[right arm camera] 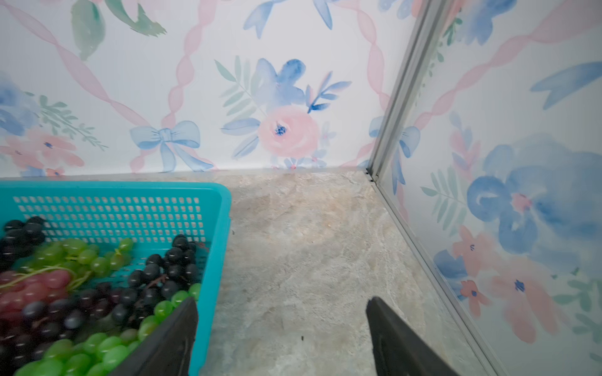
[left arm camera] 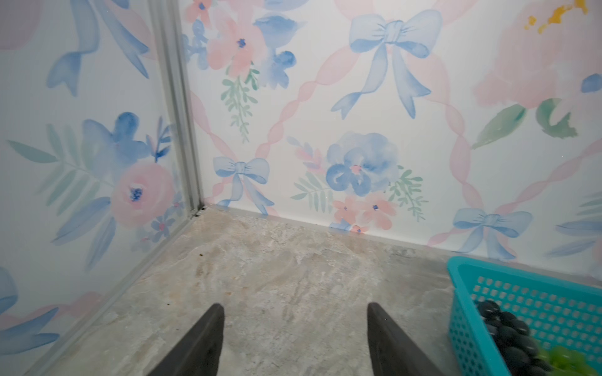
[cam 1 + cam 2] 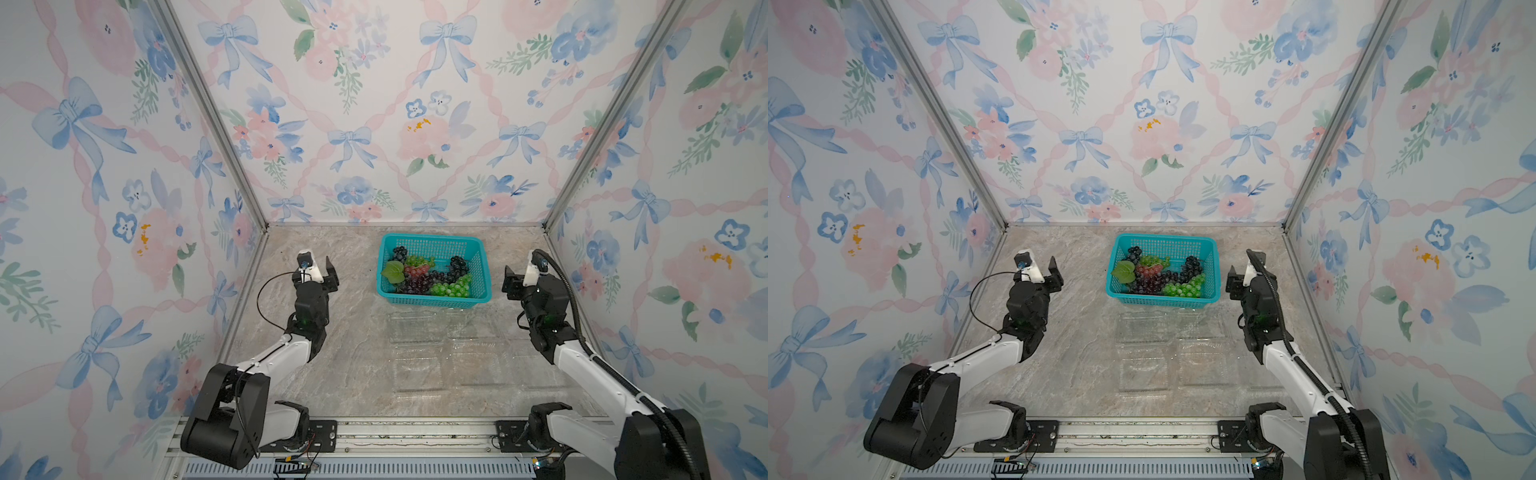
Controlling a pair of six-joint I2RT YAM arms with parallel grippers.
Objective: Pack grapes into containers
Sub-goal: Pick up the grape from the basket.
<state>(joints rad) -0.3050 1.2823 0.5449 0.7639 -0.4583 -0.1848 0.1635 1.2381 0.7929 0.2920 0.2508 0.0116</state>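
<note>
The grapes (image 3: 432,274) (image 3: 1163,276), green, red and dark bunches with one green leaf, lie in a teal basket (image 3: 432,239) (image 3: 1163,238) at the back of the table. Clear containers (image 3: 417,330) (image 3: 1144,370) lie flat in front of the basket, hard to make out against the marble. My left gripper (image 3: 324,274) (image 2: 295,307) hovers left of the basket, open and empty. Right of the basket my right gripper (image 3: 519,282) (image 1: 283,301) is also open and empty, one finger overlapping the basket's corner (image 1: 211,293) in the right wrist view, where the grapes (image 1: 97,286) show close by.
Floral-papered walls close in the table on three sides, with metal corner posts (image 3: 208,108) at the back. Both arm bases sit on a rail (image 3: 395,436) along the front edge. Bare marble table (image 3: 357,374) lies left of the containers.
</note>
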